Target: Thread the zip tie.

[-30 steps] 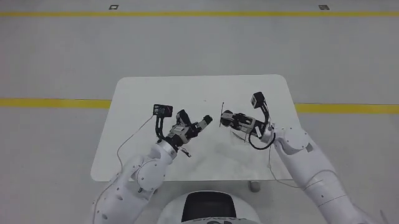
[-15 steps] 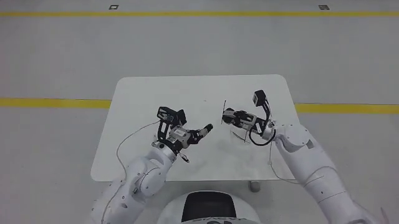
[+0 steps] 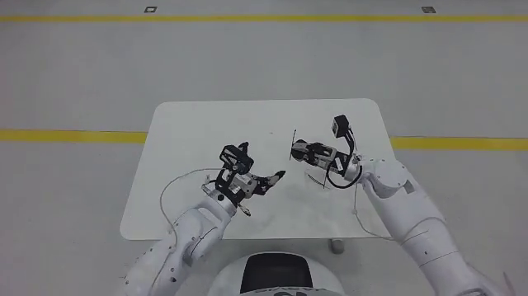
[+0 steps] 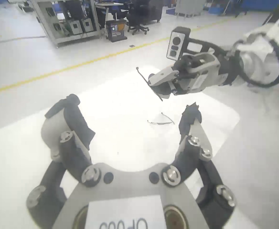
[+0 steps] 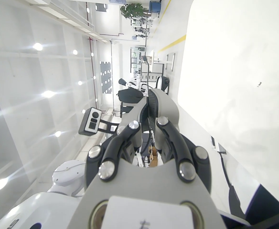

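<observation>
Black zip tie between right jaws

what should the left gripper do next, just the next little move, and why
Probably ease the left gripper forward toward the zip tie and line up on its lower free end. The left gripper is open and empty, apart from the tie, while the right gripper is shut on the tie partway along, holding it tilted above the table.
</observation>
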